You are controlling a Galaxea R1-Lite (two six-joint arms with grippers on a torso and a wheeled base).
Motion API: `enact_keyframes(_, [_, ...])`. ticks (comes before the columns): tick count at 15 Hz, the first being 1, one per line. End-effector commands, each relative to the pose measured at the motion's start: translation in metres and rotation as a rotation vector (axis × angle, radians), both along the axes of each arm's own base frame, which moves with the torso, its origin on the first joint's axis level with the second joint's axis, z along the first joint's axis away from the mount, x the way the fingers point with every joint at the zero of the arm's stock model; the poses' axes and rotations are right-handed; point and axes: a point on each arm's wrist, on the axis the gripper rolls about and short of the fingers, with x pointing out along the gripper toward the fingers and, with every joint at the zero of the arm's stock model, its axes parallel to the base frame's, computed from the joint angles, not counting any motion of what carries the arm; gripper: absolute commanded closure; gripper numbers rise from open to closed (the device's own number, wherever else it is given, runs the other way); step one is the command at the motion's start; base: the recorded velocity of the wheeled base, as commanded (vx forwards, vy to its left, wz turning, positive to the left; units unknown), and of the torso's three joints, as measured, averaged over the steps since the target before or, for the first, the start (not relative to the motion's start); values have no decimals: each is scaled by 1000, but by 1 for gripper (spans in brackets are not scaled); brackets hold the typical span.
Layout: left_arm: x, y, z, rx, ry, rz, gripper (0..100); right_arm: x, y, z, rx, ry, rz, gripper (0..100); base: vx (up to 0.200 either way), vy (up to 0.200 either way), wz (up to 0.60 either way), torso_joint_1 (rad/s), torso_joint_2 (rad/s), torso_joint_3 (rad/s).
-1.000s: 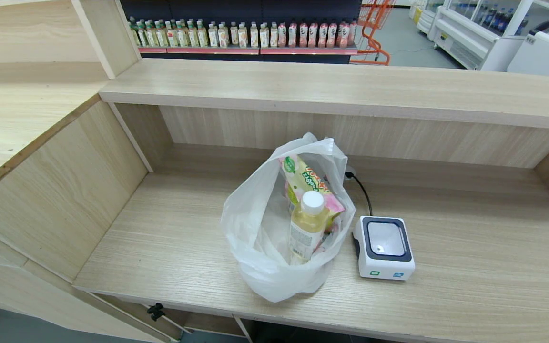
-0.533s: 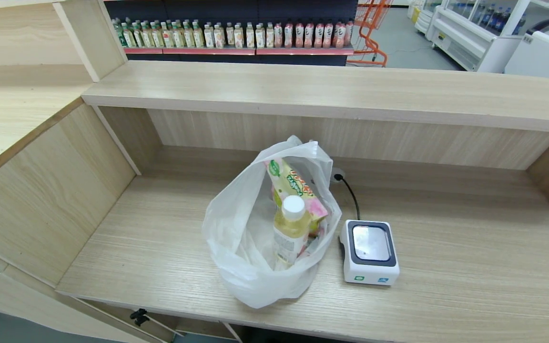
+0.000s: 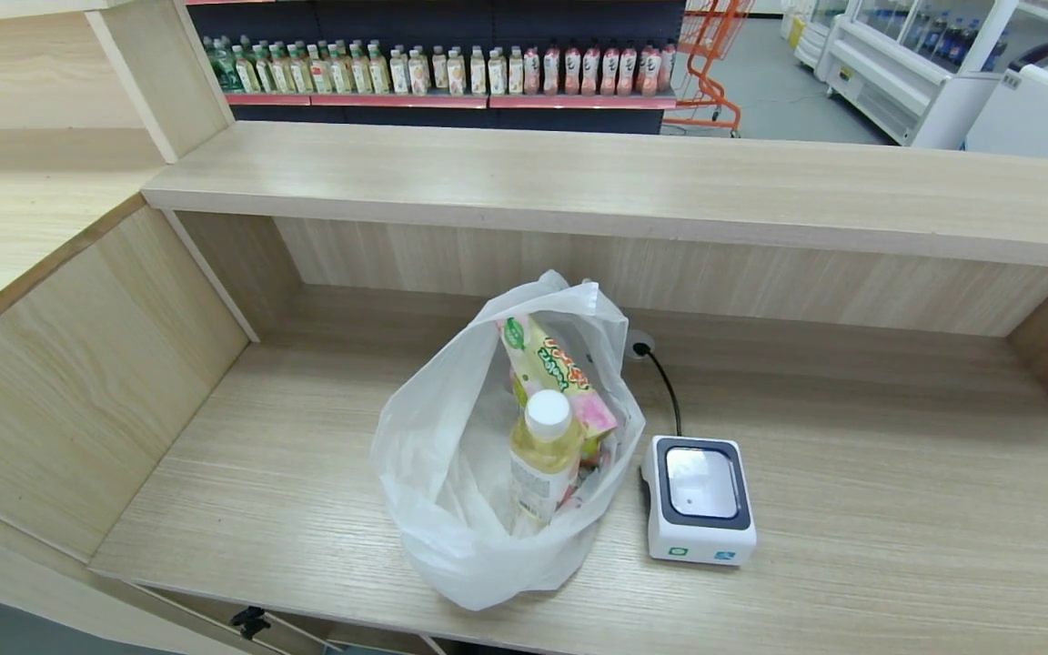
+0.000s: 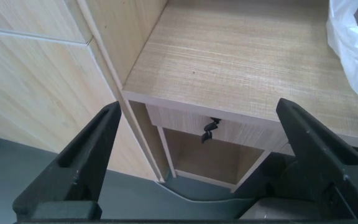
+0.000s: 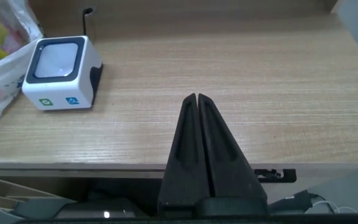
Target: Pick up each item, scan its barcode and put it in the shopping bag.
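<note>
Just beside the white box-shaped barcode scanner, the white plastic shopping bag holds a yellow drink bottle, upright with its cap up, against a colourful snack pouch. The left gripper has its fingers wide apart; the right gripper has them pressed together.

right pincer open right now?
No, the right pincer is closed tip to tip, with no gap and nothing held in it.
</note>
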Motion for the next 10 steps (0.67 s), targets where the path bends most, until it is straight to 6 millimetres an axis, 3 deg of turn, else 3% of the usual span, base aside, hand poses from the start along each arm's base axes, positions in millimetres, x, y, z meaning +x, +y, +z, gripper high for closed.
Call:
enact_keyframes(1, [0, 0, 0, 0, 0, 4, 0, 0, 0, 0, 0, 1, 0, 100, 0, 0, 0, 0, 0, 0])
enact_keyframes(10, [0, 0, 0, 0, 0, 4, 0, 0, 0, 0, 0, 3, 0, 100, 0, 0, 0, 0, 0, 0])
